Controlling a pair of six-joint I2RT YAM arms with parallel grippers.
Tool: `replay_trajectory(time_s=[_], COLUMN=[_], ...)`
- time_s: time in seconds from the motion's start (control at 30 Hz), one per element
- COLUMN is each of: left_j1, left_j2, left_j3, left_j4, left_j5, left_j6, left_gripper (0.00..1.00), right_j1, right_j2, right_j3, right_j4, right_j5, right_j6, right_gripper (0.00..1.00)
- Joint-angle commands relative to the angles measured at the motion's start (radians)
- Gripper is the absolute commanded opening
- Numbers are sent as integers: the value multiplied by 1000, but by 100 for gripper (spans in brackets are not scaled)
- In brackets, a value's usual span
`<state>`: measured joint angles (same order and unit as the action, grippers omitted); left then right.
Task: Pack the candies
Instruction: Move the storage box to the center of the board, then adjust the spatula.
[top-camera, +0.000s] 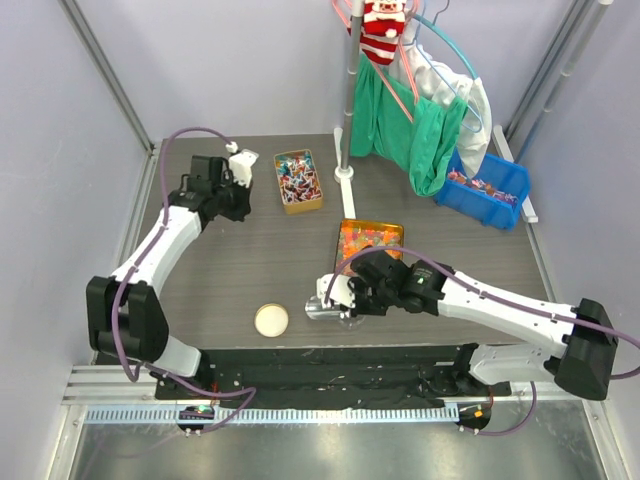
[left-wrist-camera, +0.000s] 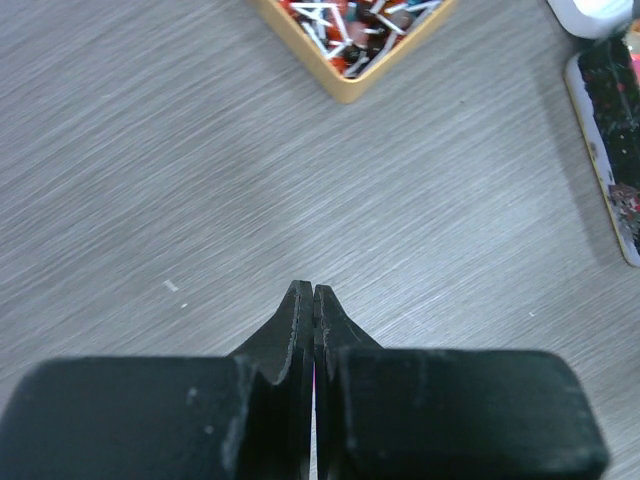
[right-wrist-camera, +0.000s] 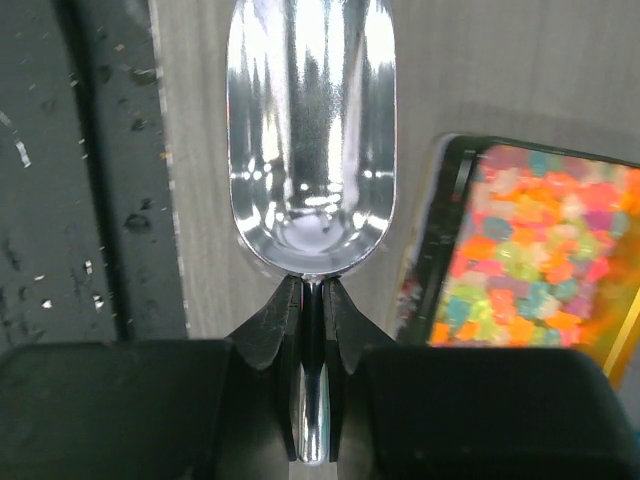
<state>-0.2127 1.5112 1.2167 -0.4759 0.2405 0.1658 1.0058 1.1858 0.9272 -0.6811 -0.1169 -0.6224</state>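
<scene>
**Right claw grips a metal scoop; candies sit in the tray and bin at the far side**

The right claw (right-wrist-camera: 312, 292) is narrowed onto the thin handle of a shiny metal scoop (right-wrist-camera: 310, 130), one finger pressed to each side of the handle. The scoop's bowl points away from the wrist, low over the table (top-camera: 250, 260) near its front edge. Just beside it on the right lies an orange tray (top-camera: 372, 223) filled with translucent jelly pieces (right-wrist-camera: 540, 250) in orange, yellow and green.

The left claw (left-wrist-camera: 313, 292) is fully closed with its fingertips together and nothing between them. It hangs over bare table a short way from a yellow tray (left-wrist-camera: 345, 88).

The candies (top-camera: 298, 180), in red, blue and white wrappers, fill that yellow tray toward the far left of the table. More of them lie in a blue bin (top-camera: 495, 210) at the far right. The bin is partly under green cloth (top-camera: 425, 140) hanging from a pole stand (top-camera: 345, 120).

A round cream disc (top-camera: 271, 320) rests flat on the table near the front edge, to the left of the scoop and apart from it.
</scene>
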Motion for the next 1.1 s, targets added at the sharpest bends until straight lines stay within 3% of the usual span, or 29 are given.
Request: replay_trajectory(time_s=[0.0, 0.2, 0.57, 1.07], left_j1=[47, 68, 84, 87], left_j2=[-77, -128, -157, -135], left_j3=[-35, -85, -128, -112], left_j4=[17, 31, 60, 76], left_j5=[52, 72, 89, 82], left_j6=[1, -12, -31, -37], left_gripper=[0, 0, 0, 0], right_j1=[40, 43, 50, 51], right_j2=[24, 37, 89, 320], right_j3=[-31, -82, -140, -19], right_j4=[47, 176, 376, 586], right_j5=[-43, -64, 103, 256], right_j6=[26, 76, 101, 108], right_gripper=[1, 1, 1, 1])
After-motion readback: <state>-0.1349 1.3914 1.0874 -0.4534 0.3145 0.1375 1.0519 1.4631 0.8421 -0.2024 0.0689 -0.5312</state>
